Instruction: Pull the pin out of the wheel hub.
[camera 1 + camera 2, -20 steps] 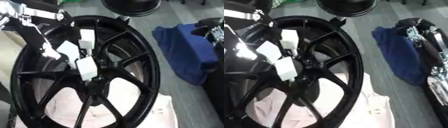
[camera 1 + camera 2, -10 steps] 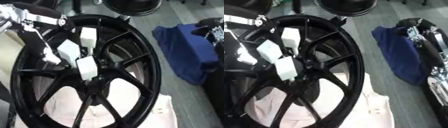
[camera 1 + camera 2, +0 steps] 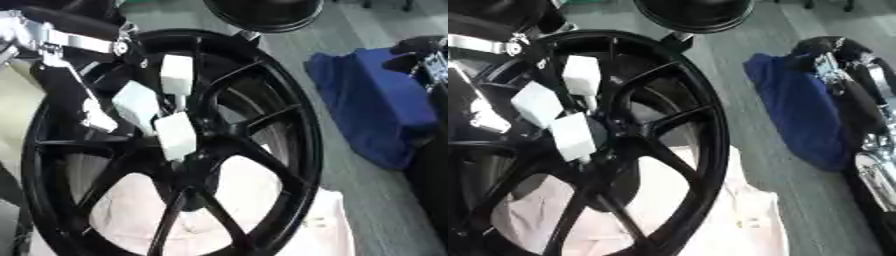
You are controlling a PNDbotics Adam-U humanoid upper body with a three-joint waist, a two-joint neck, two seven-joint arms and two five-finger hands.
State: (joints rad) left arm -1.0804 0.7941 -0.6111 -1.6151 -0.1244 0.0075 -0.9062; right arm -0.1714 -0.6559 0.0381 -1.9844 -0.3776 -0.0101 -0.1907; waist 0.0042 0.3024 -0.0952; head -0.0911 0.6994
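The wheel hub [image 3: 188,155] sits at the centre of a large black spoked wheel [image 3: 297,125] that fills the left and middle of both views and lies over a pale cloth [image 3: 324,230] on a grey floor [image 3: 350,170]. I cannot make out the pin itself; the hub area is dark and partly covered. My left hand [image 3: 153,107] reaches in from the upper left, and its white-padded fingers [image 3: 175,135] are close together, pointing down at the hub, the lowest pad just above the centre; whether they pinch anything I cannot tell. A blue cloth [image 3: 372,105] lies on the floor, well apart to the right of the wheel. My right hand [image 3: 833,60] shows at the upper right, over that blue cloth; its finger state is not discernible.
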